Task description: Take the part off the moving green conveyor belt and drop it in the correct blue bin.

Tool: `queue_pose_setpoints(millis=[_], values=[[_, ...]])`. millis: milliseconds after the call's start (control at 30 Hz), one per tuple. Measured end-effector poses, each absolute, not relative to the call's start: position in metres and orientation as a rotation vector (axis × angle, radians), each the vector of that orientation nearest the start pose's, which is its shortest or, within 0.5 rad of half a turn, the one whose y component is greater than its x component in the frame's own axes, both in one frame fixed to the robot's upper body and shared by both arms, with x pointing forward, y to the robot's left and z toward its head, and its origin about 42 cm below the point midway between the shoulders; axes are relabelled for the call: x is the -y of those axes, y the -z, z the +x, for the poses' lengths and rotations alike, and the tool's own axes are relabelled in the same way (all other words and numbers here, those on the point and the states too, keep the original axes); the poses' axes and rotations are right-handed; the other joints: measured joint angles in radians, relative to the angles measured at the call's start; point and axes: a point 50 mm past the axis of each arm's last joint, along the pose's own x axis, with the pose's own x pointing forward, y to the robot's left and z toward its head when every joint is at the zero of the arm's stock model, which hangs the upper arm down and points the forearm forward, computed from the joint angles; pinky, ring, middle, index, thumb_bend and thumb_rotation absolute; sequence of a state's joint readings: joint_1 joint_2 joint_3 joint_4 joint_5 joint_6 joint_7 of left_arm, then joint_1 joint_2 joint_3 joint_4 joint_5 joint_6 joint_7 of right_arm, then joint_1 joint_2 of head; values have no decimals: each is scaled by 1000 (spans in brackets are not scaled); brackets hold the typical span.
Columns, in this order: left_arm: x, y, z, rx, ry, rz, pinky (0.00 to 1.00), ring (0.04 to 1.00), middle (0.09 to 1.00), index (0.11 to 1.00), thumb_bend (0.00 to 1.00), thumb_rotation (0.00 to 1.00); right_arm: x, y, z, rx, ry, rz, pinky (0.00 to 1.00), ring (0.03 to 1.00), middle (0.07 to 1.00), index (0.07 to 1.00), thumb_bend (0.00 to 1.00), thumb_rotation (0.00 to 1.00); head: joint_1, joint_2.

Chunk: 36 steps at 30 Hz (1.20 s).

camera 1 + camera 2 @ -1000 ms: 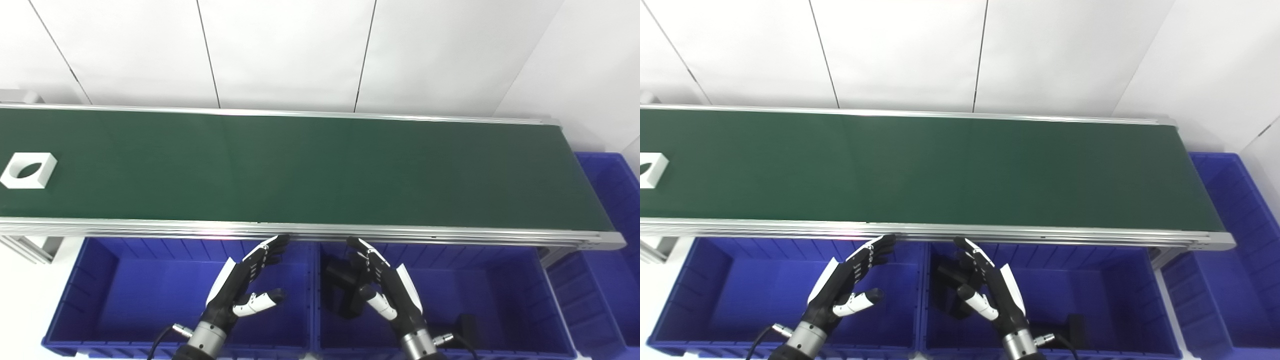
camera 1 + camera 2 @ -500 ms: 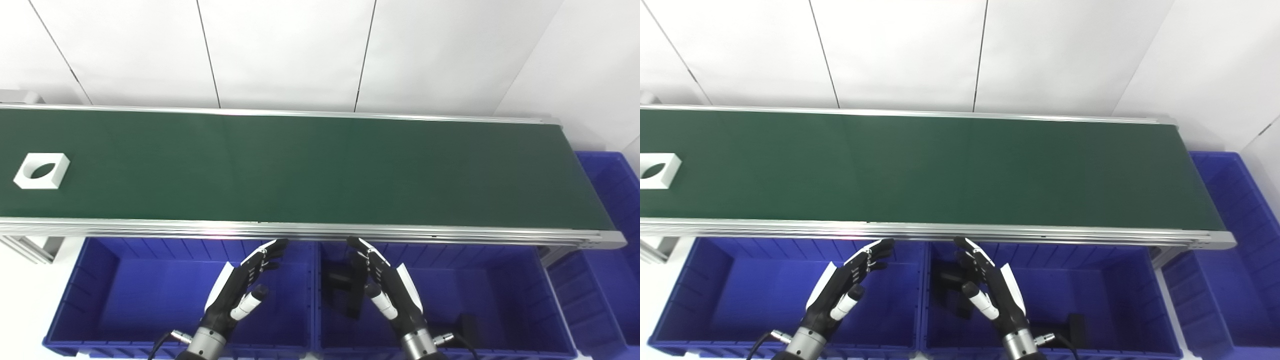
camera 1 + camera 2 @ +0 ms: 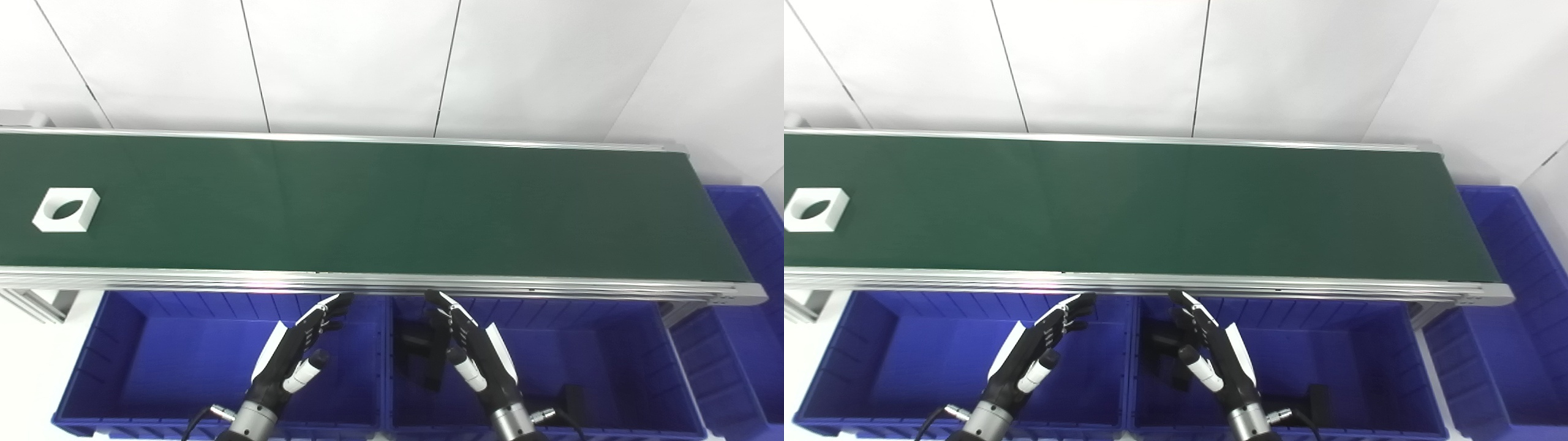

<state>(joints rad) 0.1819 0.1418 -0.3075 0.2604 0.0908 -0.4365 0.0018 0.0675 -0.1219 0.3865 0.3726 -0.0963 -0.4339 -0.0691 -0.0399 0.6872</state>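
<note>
A white square part with an oval hole (image 3: 66, 209) lies on the green conveyor belt (image 3: 380, 208) at its far left; it also shows in the right eye view (image 3: 816, 209). My left hand (image 3: 295, 349) is open and empty, held over the left blue bin (image 3: 153, 361) below the belt's front rail. My right hand (image 3: 474, 352) is open and empty over the middle blue bin (image 3: 612, 361). Both hands are far to the right of the part.
Black parts (image 3: 422, 355) lie in the middle bin, another (image 3: 572, 401) near its front. A third blue bin (image 3: 747, 257) stands at the belt's right end. An aluminium rail (image 3: 367, 282) edges the belt's front. White wall panels stand behind.
The white part has ridden the belt to the right. My left thumb folded in toward the palm a second ago; both hands have otherwise held still.
</note>
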Motion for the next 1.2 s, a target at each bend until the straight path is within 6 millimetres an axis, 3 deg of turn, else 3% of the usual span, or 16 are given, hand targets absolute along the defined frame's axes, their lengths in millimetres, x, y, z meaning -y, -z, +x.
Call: queue_pose_setpoints(millis=[600, 933, 1200], values=[[-186, -6, 188, -12, 313, 176, 809, 870, 879, 851, 977, 1000, 166, 1, 219, -14, -356, -185, 807, 847, 894, 883, 944, 1000, 18, -6], [-178, 1, 187, -28, 320, 193, 800, 861, 880, 853, 967, 1000, 171, 6, 218, -38, -350, -170, 791, 840, 890, 881, 903, 1000, 126, -77], [-169, 12, 184, -58, 317, 205, 802, 856, 874, 852, 996, 1000, 184, 17, 215, -85, -351, -200, 802, 856, 890, 885, 934, 1000, 166, -123]])
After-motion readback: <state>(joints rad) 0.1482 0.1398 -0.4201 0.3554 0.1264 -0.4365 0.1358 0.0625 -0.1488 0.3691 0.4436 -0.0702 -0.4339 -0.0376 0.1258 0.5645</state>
